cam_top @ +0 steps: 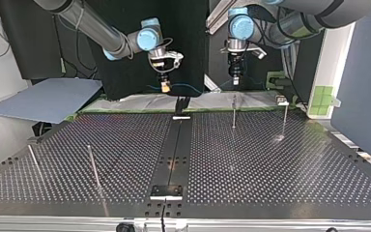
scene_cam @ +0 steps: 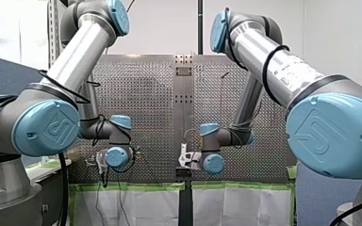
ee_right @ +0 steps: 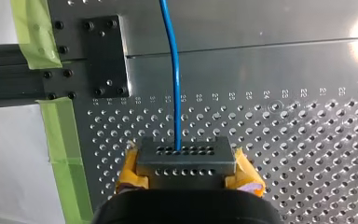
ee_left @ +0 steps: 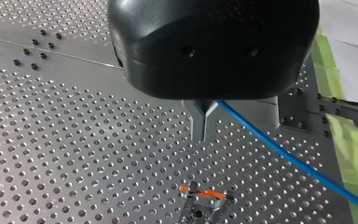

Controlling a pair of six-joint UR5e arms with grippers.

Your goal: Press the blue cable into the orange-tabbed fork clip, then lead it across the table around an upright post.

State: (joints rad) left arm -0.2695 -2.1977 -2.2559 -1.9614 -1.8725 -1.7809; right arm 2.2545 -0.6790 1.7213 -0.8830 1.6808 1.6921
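Note:
In the left wrist view my left gripper [ee_left: 204,125] has its metal fingers shut on the blue cable [ee_left: 284,151], which runs out from between them and off to one side above the table. The orange-tabbed fork clip [ee_left: 203,197] stands on the perforated plate just ahead of and below those fingers, with no cable in it. In the right wrist view my right gripper [ee_right: 185,161], with yellow pads [ee_right: 248,175], is shut on the blue cable [ee_right: 173,60], which leads straight away from it. In the top view both grippers hang above the table's far edge, my right gripper [cam_top: 164,87] left of my left gripper [cam_top: 235,79].
Thin upright posts stand on the perforated table [cam_top: 270,164]: two at the far right of the top view [cam_top: 233,112] [cam_top: 285,118] and two at the near left [cam_top: 93,166] [cam_top: 34,162]. A dark centre rail [cam_top: 174,154] runs down the middle. Green tape [ee_right: 58,135] edges the plate.

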